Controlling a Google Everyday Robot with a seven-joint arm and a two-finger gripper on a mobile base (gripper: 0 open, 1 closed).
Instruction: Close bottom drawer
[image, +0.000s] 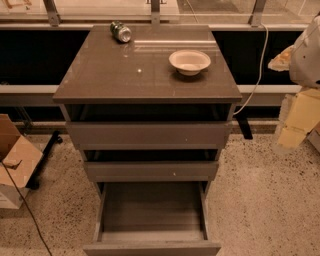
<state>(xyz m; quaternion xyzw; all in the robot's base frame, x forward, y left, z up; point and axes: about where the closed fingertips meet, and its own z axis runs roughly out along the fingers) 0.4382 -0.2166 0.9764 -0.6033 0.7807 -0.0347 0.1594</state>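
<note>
The grey-brown cabinet (147, 75) has three drawers. The bottom drawer (152, 212) is pulled far out toward me; its shallow tray is bare and its flat front (152, 248) sits at the lower edge of the view. The middle drawer front (150, 171) and the top drawer front (148, 135) stand slightly out. My gripper (292, 127), with pale yellow parts, hangs at the right edge of the view, beside the cabinet at about top-drawer height, well above and right of the bottom drawer, touching nothing.
A white bowl (189, 61) and a tipped green can (120, 32) lie on the cabinet top. A cardboard box (15, 160) sits on the speckled floor at left. A white cable (257, 70) hangs behind at right. A railing and window run behind.
</note>
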